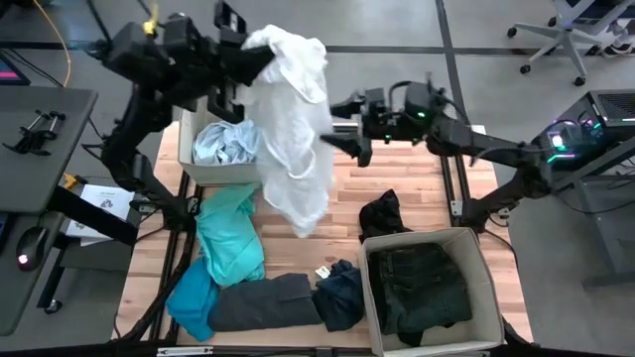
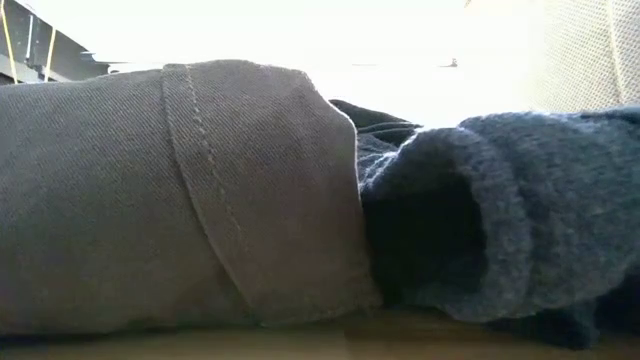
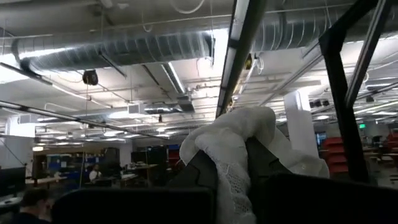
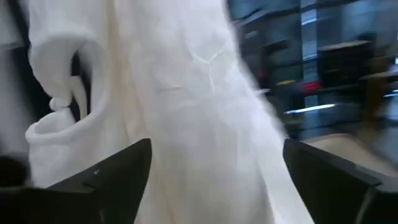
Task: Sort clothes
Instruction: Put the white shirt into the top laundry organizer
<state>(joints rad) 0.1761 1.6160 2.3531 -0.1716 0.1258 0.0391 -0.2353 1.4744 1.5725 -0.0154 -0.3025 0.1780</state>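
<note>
A white garment [image 1: 293,129] hangs high over the table's far left from my left gripper [image 1: 260,61], which is shut on it. My right gripper [image 1: 337,124] is open, level, close at the garment's right side. The cloth fills its wrist view [image 4: 186,112] between the spread fingers, and I cannot tell whether they touch it. Pale blue clothes [image 1: 223,144] lie in the left bin [image 1: 187,149]. Turquoise [image 1: 230,233], blue [image 1: 193,297], dark grey [image 1: 263,302], navy [image 1: 337,293] and black [image 1: 382,213] garments lie on the table. My left gripper pinches a bunched top part of the white garment [image 3: 231,149] between its two fingers, several layers gathered. The fingers come from the table's left, slanting upward. The garment is lifted clear and hangs slack below the fingers, its lower end [image 1: 303,218] over the table's middle.
The right bin [image 1: 369,297] at the near right holds dark clothes [image 1: 427,288]. The dark grey garment [image 2: 180,200] and the navy one [image 2: 500,220] lie right in front of the low camera. Bare wood [image 1: 407,174] shows at the far right.
</note>
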